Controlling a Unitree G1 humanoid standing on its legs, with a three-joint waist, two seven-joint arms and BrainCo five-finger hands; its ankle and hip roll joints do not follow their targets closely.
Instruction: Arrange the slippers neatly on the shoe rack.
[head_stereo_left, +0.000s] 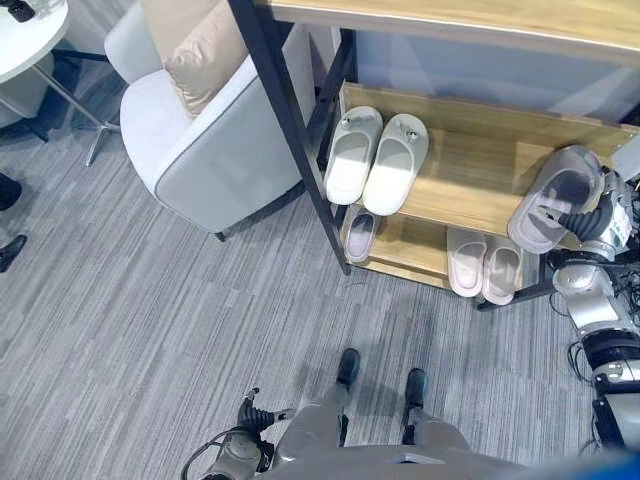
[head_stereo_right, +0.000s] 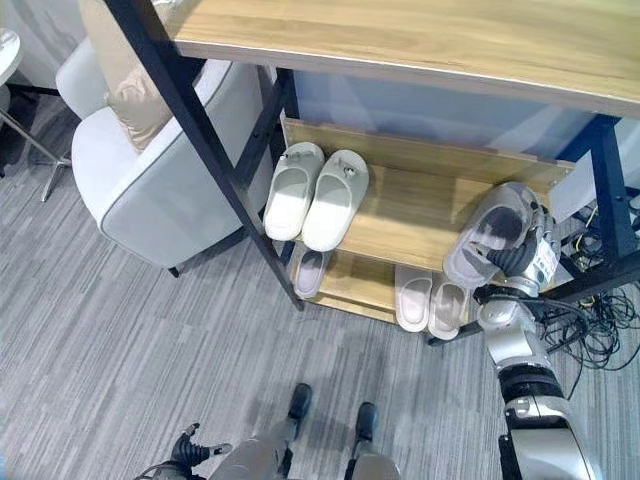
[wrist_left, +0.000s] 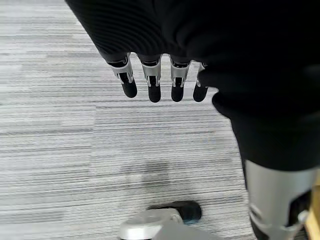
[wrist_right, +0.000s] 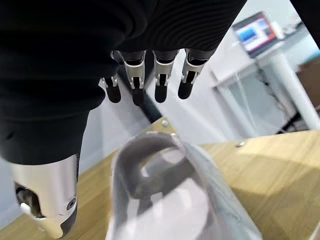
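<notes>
At right end of shoe rack (head_stereo_right: 400, 215) middle shelf, our right hand (head_stereo_right: 520, 255) is open at grey slipper (head_stereo_right: 490, 235), fingers straight, not gripping it; our left hand (wrist_left: 155, 82) hanging beside left leg, fingers straight, holding nothing.

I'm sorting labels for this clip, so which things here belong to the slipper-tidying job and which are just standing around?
Part of the job:
- grey slipper at the right hand
- white slipper pair on the middle shelf
- pale slippers on the bottom shelf
- single slipper on the bottom shelf
- shoe rack

Just standing around:
- armchair
- cushion
- round table
</notes>
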